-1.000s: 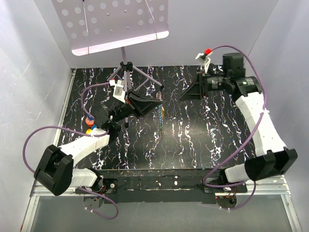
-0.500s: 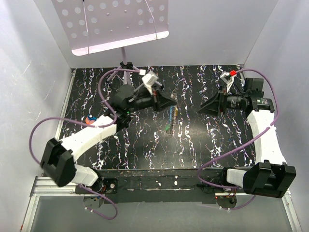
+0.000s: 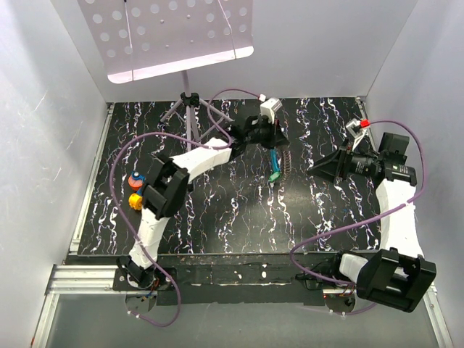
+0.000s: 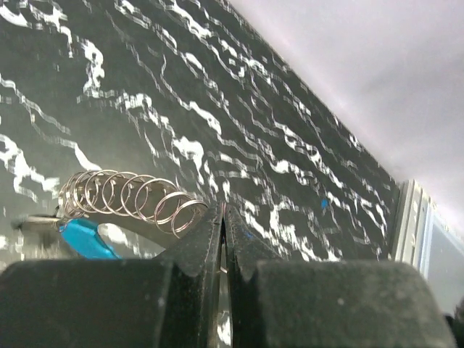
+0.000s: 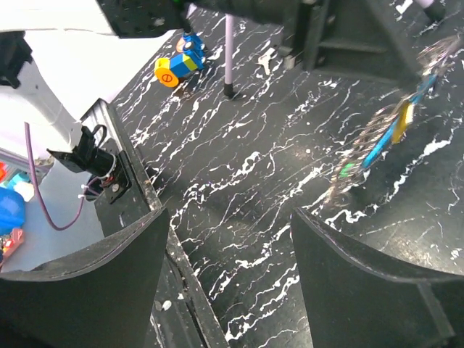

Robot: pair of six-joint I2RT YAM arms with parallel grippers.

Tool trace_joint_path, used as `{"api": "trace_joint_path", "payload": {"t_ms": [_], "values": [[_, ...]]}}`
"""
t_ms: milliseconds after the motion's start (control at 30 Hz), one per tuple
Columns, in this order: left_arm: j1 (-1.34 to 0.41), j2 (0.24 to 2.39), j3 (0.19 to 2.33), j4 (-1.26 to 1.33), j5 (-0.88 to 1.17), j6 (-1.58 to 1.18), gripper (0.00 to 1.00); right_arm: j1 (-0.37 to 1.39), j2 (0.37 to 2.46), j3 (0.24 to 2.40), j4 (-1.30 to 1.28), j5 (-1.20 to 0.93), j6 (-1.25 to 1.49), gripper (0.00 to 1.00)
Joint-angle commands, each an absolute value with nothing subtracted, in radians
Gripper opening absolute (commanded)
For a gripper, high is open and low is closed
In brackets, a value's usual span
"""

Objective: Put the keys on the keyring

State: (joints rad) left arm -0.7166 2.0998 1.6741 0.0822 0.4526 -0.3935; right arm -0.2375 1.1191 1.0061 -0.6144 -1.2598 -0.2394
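Note:
The keyring is a chain of silver rings with blue and green pieces on it. It hangs from my left gripper at the far middle of the table. In the left wrist view the gripper is shut on the chain's end ring, and the rings and a blue piece trail to the left. The blue key and the yellow-orange key lie at the table's left side, and both show in the right wrist view. My right gripper is open and empty, right of the chain.
A tripod stand with a white perforated plate stands at the far left-middle, and one of its legs is near the keys. White walls enclose the black marbled table. A metal rail runs along the near edge.
My left arm swung from the left side to the far middle and lowered the ring chain it already held. My right gripper drew back to the right and nearer.

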Motion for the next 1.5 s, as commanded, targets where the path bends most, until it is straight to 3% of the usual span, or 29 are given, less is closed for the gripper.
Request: {"api": "trace_joint_path", "payload": {"t_ms": [0, 167, 267, 433, 633, 833, 1100, 1300, 1467], "values": [[-0.712, 2.242, 1.958, 0.075, 0.463, -0.474, 0.0, -0.282, 1.095, 0.985, -0.56, -1.279, -0.25, 0.76], [-0.718, 2.353, 1.985, 0.308, 0.41, -0.626, 0.02, -0.328, 1.095, 0.973, -0.552, -1.281, -0.252, 0.76], [-0.727, 2.414, 2.012, 0.389, 0.381, -0.705, 0.15, -0.348, 1.092, 0.963, -0.551, -1.29, -0.252, 0.76], [-0.742, 2.425, 2.066, 0.342, 0.409, -0.698, 0.49, -0.376, 1.072, 0.954, -0.552, -1.282, -0.248, 0.76], [-0.741, 2.141, 1.913, 0.098, 0.413, -0.35, 0.71, -0.385, 1.054, 0.965, -0.616, -1.224, -0.31, 0.76], [-0.759, 1.674, 1.42, 0.072, 0.347, -0.154, 0.98, -0.385, 1.048, 1.034, -0.741, -1.137, -0.422, 0.76], [-0.717, 1.171, 0.97, 0.006, 0.201, -0.175, 0.98, -0.385, 1.011, 1.063, -0.697, -0.98, -0.333, 0.77], [-0.517, 0.99, 0.905, -0.156, 0.288, -0.351, 0.98, -0.385, 1.042, 1.135, -0.706, -0.997, -0.218, 0.8], [-0.48, 0.839, 0.89, -0.305, 0.097, -0.26, 0.98, -0.387, 0.993, 1.133, -0.613, -0.92, -0.093, 0.82]]}}
